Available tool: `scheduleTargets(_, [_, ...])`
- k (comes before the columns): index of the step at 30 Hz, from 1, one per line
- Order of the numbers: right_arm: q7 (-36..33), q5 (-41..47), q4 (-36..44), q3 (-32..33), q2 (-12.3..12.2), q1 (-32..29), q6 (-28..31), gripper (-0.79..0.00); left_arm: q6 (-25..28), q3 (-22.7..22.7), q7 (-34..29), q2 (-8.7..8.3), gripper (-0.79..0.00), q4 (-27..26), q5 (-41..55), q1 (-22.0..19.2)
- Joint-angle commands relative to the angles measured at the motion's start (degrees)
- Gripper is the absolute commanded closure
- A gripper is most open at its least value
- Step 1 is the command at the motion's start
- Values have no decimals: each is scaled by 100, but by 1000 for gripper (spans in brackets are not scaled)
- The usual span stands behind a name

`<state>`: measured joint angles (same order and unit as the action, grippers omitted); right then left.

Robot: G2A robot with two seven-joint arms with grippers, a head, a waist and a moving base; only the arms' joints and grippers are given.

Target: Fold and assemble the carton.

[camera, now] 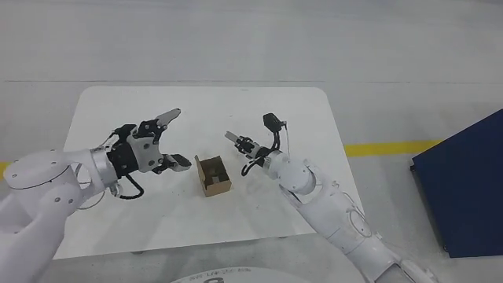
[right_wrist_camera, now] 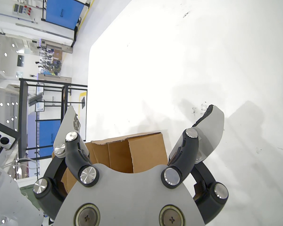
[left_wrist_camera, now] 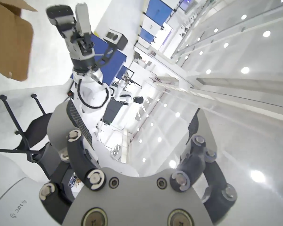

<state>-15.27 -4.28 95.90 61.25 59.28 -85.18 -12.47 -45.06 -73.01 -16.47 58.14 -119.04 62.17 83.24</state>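
Your left gripper (camera: pixel 181 137) is spread wide, the carton (camera: pixel 213 175) just beside it on the tabletop (camera: pixel 118 110). Your right gripper (camera: pixel 230 136) is spread too, carton near.

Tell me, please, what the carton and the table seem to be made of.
The carton looks like plain brown cardboard with a matte finish: the right wrist view shows a ragged cut edge and fold creases. The table seems to be smooth white laminate or painted board, faintly glossy with small dark scuffs; I cannot tell which.
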Motion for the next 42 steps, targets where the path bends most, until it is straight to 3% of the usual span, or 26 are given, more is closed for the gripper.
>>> scheduleTargets(1, [-18,-12,1,-4,-1,6,-3,-785,-107,-1,87,-1,-785,-3,-4,-1])
scheduleTargets(5, [-18,-12,1,-4,-1,6,-3,-785,-116,80,225,-20,-785,-168,-473,-28])
scheduleTargets(7, [-18,-12,1,-4,-1,6,-3,-785,-442,538,393,-131,-785,-624,-2284,-33])
scheduleTargets(10, [-18,-12,1,-4,-1,6,-3,-785,-582,807,-286,-335,-785,-771,-3987,-77])
scheduleTargets(15, [-18,-12,1,-4,-1,6,-3,-785,-843,1072,-842,-603,-785,-1106,-5979,49])
scheduleTargets(18, [-18,-12,1,-4,-1,6,-3,-785,-847,1631,-1152,-679,-785,-1134,-6929,10])
scheduleTargets(22, [-18,-12,1,-4,-1,6,-3,-785,-1009,2219,-1373,-604,-785,-902,-7301,-365])
scheduleTargets(27, [-18,-12,1,-4,-1,6,-3,-785,-1295,2968,-1528,-342,-785,-519,-7158,-1009])
scheduleTargets(32, [-18,-12,1,-4,-1,6,-3,-785,-1295,3287,-1264,-68,-785,-79,-6807,-1375])
scheduleTargets(33, [-18,-12,1,-4,-1,6,-3,-785,-1295,3380,-1061,9,-739,86,-6833,-1455])
scheduleTargets(37, [-18,-12,1,-4,-1,6,-3,-785,-1295,3665,-981,178,-332,429,-6844,-1662])
scheduleTargets(39, [-18,-12,1,-4,-1,6,-3,-785,-1295,3785,-1037,235,-200,579,-6944,-1770])
scheduleTargets(40, [-18,-12,1,-4,-1,6,-3,-785,-1295,3824,-1073,258,-58,633,-6994,-1817])
scheduleTargets(41, [-18,-12,1,-4,-1,6,-3,-785,-1295,3855,-1113,278,0,680,-7045,-1856])
scheduleTargets(42, [-18,-12,1,-4,-1,6,-3,-785,-1295,3884,-1169,293,0,721,-7112,-1898])
